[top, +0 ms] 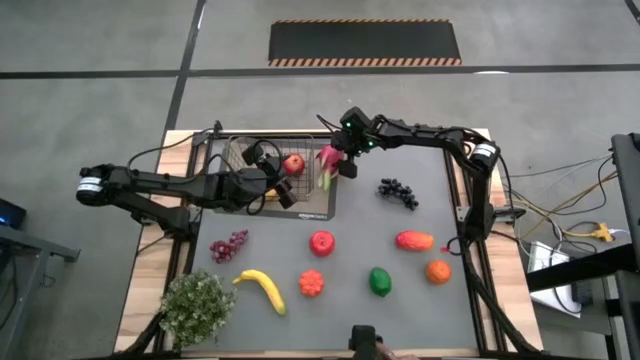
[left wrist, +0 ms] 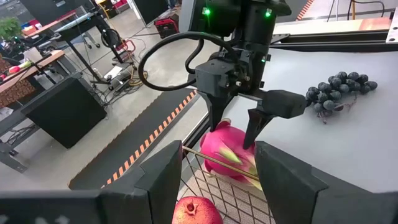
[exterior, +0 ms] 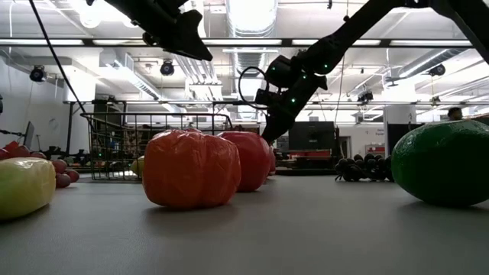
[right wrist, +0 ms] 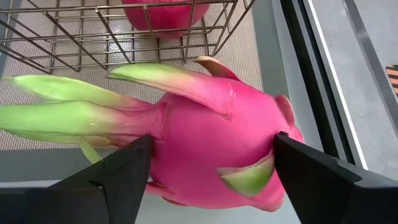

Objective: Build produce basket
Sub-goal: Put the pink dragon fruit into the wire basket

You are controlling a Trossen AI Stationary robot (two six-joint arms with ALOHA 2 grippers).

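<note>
Dark wire-mesh basket [top: 312, 205] upright on the surface, red apple [top: 293, 164] inside, pink dragon fruit [top: 327, 160] with green tips at its right rim, other toy produce spread nearby

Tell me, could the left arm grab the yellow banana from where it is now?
Probably yes: the left gripper hovers over the basket, and the banana lies in the open with nothing between them.
</note>
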